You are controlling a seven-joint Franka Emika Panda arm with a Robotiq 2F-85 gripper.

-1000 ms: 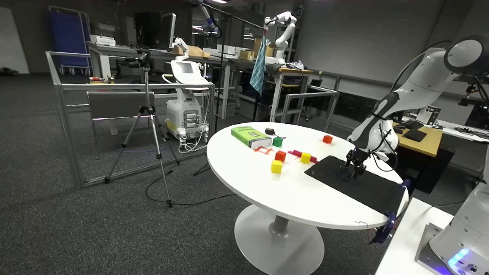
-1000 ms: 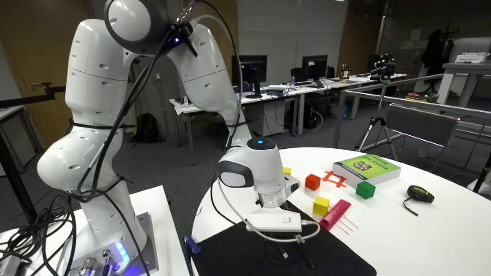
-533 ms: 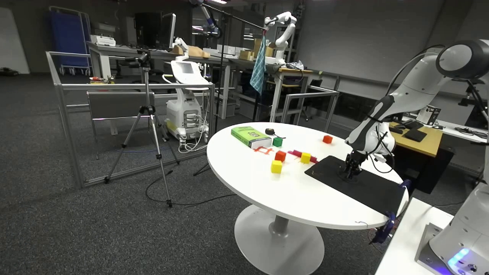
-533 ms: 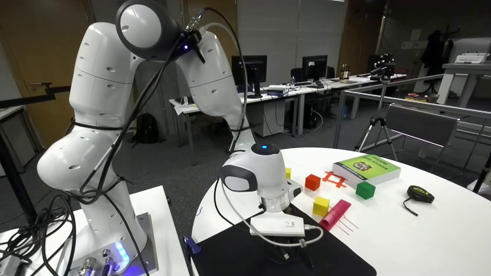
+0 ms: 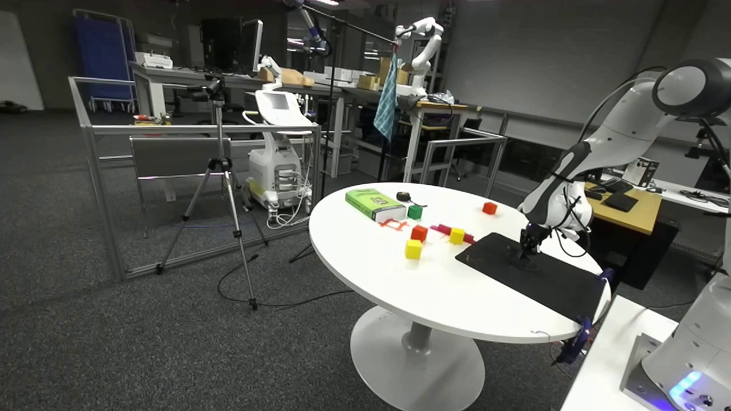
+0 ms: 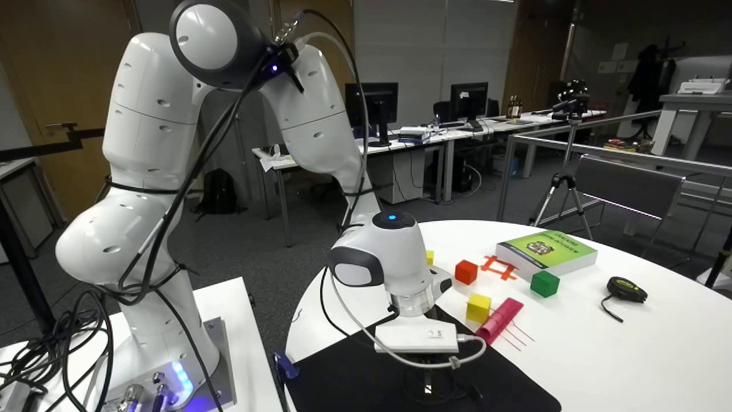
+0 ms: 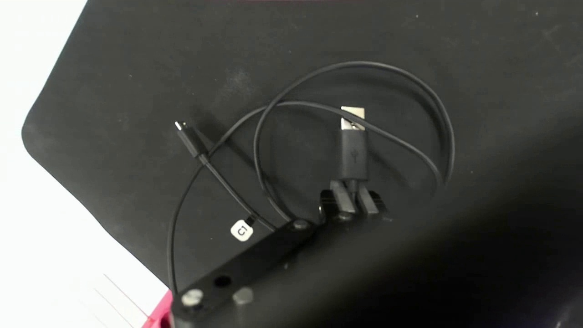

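USB cable [image 7: 360, 64] loops loosely over black mat [image 7: 182, 54]; gripper [image 7: 354, 197] closed on its cord just behind USB-A plug [image 7: 354, 157]. In wrist view, cable crosses plug's metal tip: lifting may snag it, thin cord might slip free. Most moving room seems over mat; yellow cube [image 6: 478, 308] and pink roll [image 6: 500, 320] crowd edge against white tabletop [image 6: 657, 355].

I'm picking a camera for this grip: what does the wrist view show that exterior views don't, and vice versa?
Only the wrist view shows the white tag on the cable and, clearly, the end effector gripping that cable behind its plug.

Only the exterior views show the book, tape measure, green block, red blocks and yellow blocks.

Shared: end effector, cable, black mat, table, pink piece.
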